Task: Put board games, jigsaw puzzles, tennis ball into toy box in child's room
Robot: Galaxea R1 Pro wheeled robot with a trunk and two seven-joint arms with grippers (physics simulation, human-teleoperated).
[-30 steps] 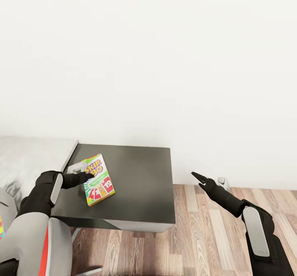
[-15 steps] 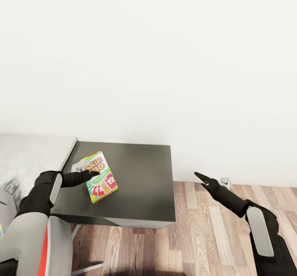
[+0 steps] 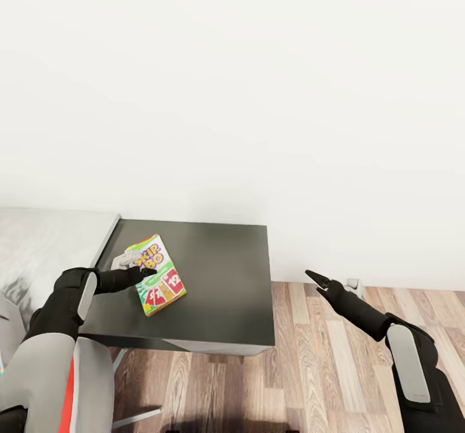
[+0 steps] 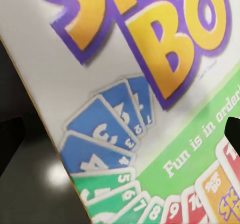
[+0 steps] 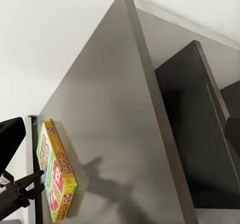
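The left claw (image 3: 147, 270) sits over the board game's (image 3: 157, 274) left side on the counter (image 3: 226, 291), fingers spread, gripping nothing; right claw (image 3: 314, 280) hangs well apart, wide open.

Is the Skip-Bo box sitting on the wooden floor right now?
No, the Skip-Bo box lies flat on the dark grey table, with the left gripper over it.
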